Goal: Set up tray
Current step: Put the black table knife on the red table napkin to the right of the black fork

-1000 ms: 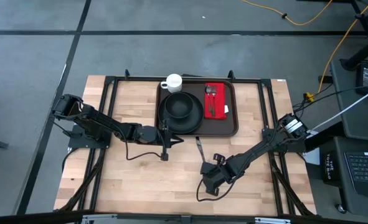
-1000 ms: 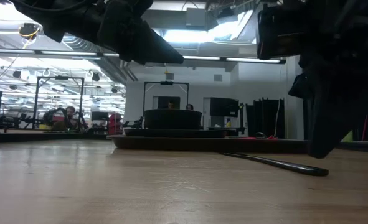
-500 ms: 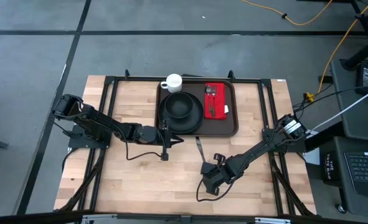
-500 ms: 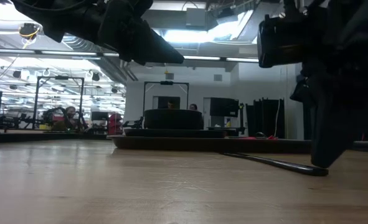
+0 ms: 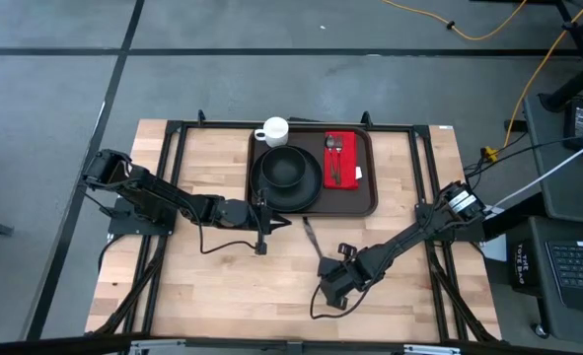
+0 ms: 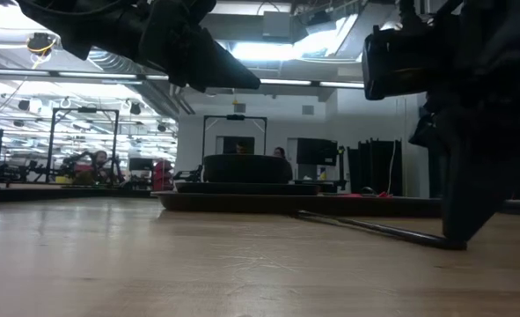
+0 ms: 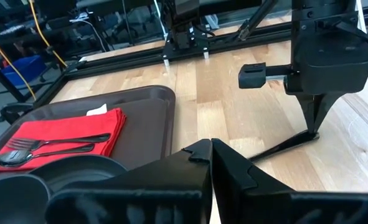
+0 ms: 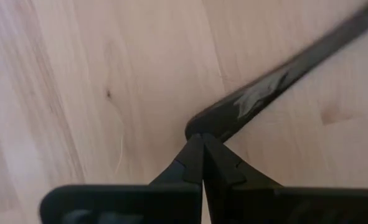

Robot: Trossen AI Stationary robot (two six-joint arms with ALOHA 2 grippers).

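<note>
The tray (image 5: 316, 173) sits at the table's far middle, carrying a black plate with a bowl (image 5: 286, 172), a red napkin (image 5: 341, 160) with 2 utensils, and a white mug (image 5: 273, 130) at its far corner. A dark knife (image 5: 314, 240) lies on bare wood just off the tray's near edge, its long axis slanting toward the tray. The right gripper (image 5: 328, 272), jaws together, presses its tip on the handle end. The left gripper (image 5: 261, 219), also closed and empty, waits beside the tray's near-left corner, close to the knife's path.

Dark brown rectangular plastic tray (image 5: 365, 199) w/ round black plate (image 5: 271, 192) & black bowl (image 5: 287, 170); red folded cloth napkin (image 5: 348, 144) under dark cutlery; white ceramic mug (image 5: 274, 130); pale wood-plank table (image 5: 222, 286), visible grain lines.
</note>
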